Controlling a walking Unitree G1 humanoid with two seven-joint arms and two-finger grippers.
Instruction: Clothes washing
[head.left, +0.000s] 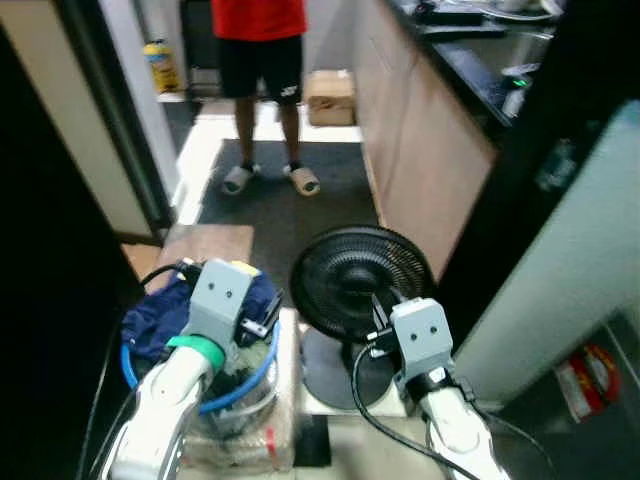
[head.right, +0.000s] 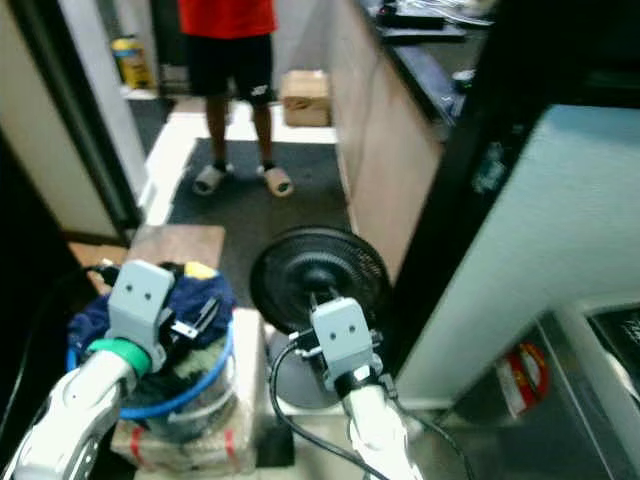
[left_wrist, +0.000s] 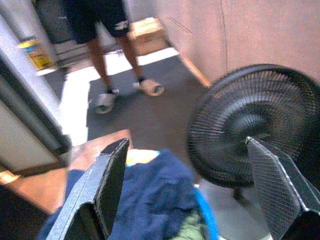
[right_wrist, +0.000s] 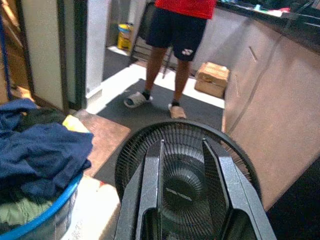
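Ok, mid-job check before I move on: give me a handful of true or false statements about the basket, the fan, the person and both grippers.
1. The blue-rimmed laundry basket holds dark blue clothes. True.
2. The left gripper is shut on the clothes. False: its fingers are spread wide above the basket, holding nothing.
3. A black fan stands on the floor beside the basket, on the robot's right of it. True.
4. The right gripper holds the fan's grille. False: it is open in the air, pointing toward the fan, holding nothing.
5. The person stands right next to the basket. False: they stand farther down the hallway on a dark mat, near a cardboard box.
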